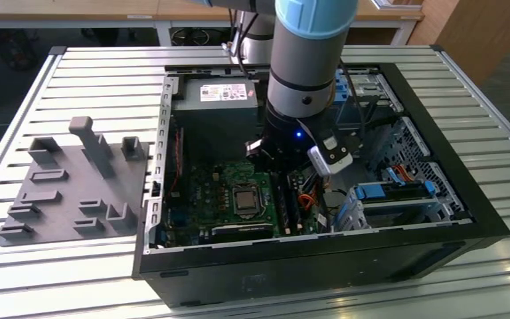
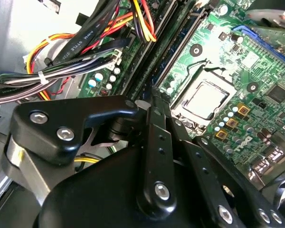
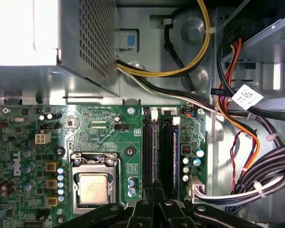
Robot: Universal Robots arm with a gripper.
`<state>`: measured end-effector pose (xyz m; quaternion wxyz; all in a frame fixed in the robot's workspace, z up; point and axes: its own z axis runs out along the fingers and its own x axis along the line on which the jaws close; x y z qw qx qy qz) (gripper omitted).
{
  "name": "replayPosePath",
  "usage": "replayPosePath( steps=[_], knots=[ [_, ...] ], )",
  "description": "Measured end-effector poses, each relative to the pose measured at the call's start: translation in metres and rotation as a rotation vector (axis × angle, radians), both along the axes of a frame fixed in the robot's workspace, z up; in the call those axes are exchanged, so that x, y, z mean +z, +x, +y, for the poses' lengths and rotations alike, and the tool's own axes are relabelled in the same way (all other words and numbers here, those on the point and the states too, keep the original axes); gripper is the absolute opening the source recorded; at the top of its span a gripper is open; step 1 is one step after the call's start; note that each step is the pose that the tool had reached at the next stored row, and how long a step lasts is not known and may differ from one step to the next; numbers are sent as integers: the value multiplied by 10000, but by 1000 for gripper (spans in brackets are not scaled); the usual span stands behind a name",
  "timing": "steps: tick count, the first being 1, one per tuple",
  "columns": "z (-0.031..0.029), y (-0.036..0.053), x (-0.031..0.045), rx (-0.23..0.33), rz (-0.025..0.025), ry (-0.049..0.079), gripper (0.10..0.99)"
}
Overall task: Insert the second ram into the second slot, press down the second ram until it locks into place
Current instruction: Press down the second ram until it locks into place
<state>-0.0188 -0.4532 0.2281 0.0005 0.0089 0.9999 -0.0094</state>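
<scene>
the pincer [image 3: 154, 199] hangs low inside the open computer case [image 1: 467, 199], fingers drawn together right above the second ram [image 3: 167, 156], which stands seated in its motherboard [image 3: 99, 137] slot.

The second ram [image 3: 167, 156] stands on edge in its slot [image 3: 168, 137] on the green motherboard [image 3: 104, 137].

Slatted metal table [image 1: 78, 80]: pale, ribbed surface. Borne directly on it: an open black computer case [image 1: 326, 266], laid on its side, and a grey fixture plate [image 1: 69, 193] with upright blocks, placed beside the case toward the exterior view's left.
</scene>
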Motion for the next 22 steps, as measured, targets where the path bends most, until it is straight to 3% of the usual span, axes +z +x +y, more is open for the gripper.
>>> replayPosePath(
  steps=[22],
  knots=[
    [-1,4,-110,0,4,-11,106]
  ],
)
